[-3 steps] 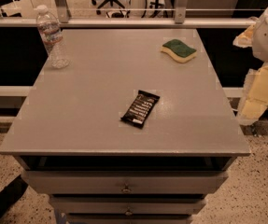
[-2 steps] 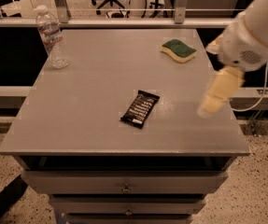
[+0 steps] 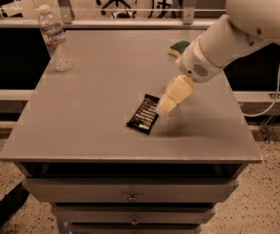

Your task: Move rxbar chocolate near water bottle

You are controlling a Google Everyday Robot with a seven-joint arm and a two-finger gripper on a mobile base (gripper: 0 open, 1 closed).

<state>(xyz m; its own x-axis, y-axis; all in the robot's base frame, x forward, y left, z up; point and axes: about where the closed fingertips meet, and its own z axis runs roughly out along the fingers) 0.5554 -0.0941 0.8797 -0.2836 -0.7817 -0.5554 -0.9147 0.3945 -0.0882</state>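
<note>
**A:** Pincer [image 3: 163, 107], where?
**B:** Low over the counter [image 3: 95, 130], at the end of the white arm [image 3: 217, 43]. The tip is at the right edge of the rxbar chocolate [image 3: 143, 114], near its far end. It's wide apart, and not touching the wrapper.

**A:** And the bar?
**B:** Flat on the counter, centre-front, lying on a diagonal. It's well apart from the water bottle [image 3: 54, 38], which stands upright at the far-left corner.

**A:** Step in hand?
**B:** Looks like the approach to a grasp. The pincer sits off to the bar's right side, so it should centre over the bar first. Then line up across the narrow width and come straight down, close to the surface. The bar is flat and the wrapper glossy, so I'd guess a shallow or skewed pinch slides off.

**A:** Room to move?
**B:** Plenty. The diagonal run to the far left is bare counter. The sponge [image 3: 179, 47] is far right behind the arm, out of the path. The bottle is near the left and back edges, so set the bar down on its inner side. Stop short, because a tall light bottle probably tips easily. Also avoid nudging the bar toward the front edge.
</note>
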